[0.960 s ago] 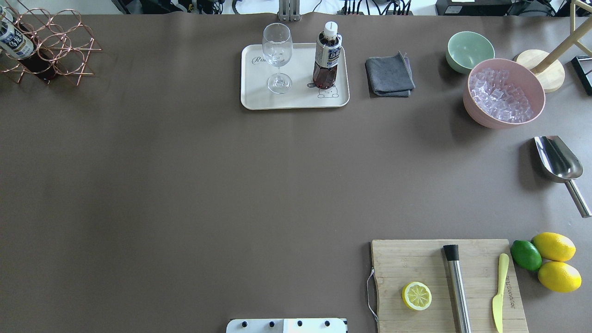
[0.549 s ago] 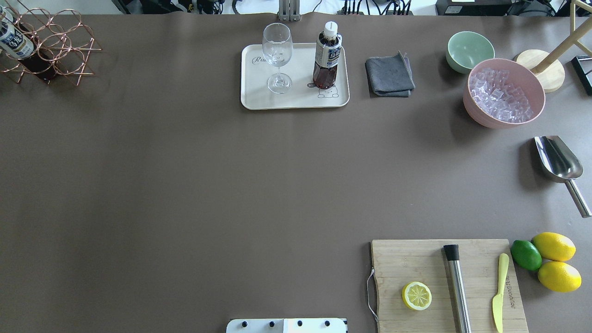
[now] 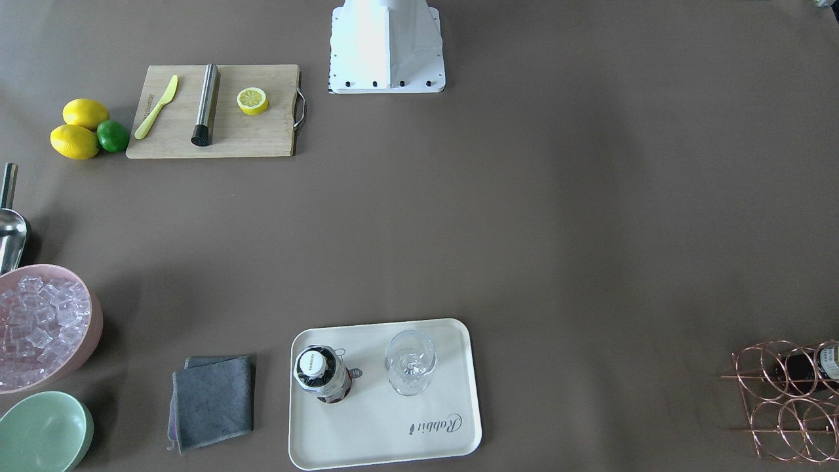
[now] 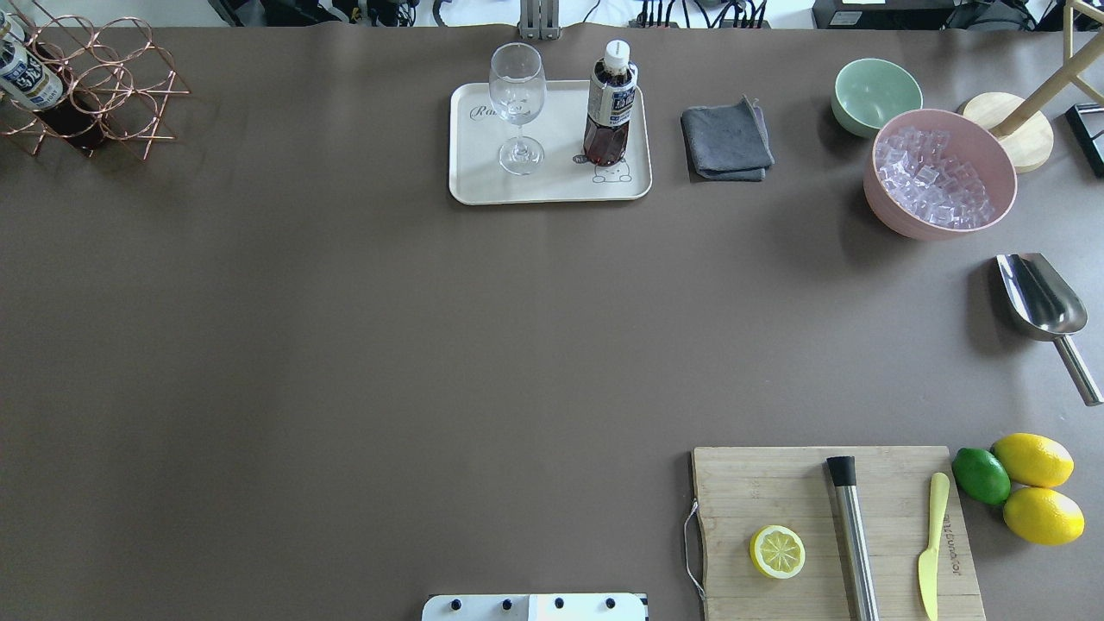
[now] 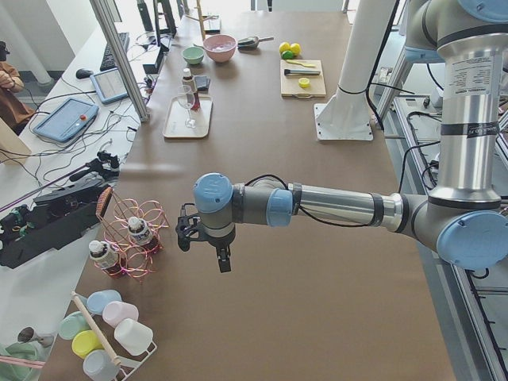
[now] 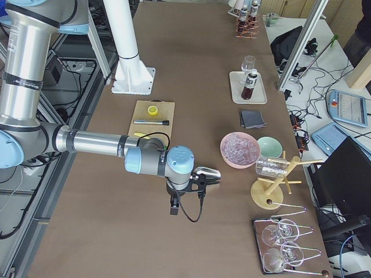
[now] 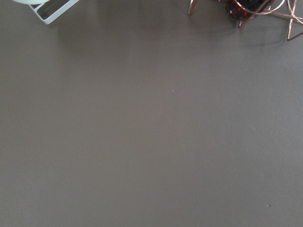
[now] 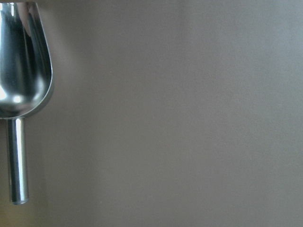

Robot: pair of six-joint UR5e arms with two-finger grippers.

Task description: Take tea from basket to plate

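One tea bottle [image 4: 610, 108] stands upright on the cream plate [image 4: 483, 177], beside a wine glass [image 4: 517, 103]. It also shows in the front-facing view [image 3: 321, 373] on the plate [image 3: 393, 446]. The copper wire basket [image 4: 112, 86] sits at the far left with another tea bottle [image 4: 26, 76] in it; the left side view shows two bottles [image 5: 141, 232] there. My left gripper [image 5: 205, 246] hangs above the table just beside the basket [image 5: 127, 246]. My right gripper [image 6: 185, 200] hangs near the steel scoop [image 6: 208, 174]. I cannot tell whether either is open or shut.
A grey cloth [image 4: 726, 140], green bowl [image 4: 875, 93], pink bowl of ice [image 4: 938, 172] and steel scoop [image 4: 1044, 302] lie at the right. A cutting board [image 4: 776, 492] holds a lemon half, muddler and knife, with lemons and a lime [image 4: 981, 475] beside it.
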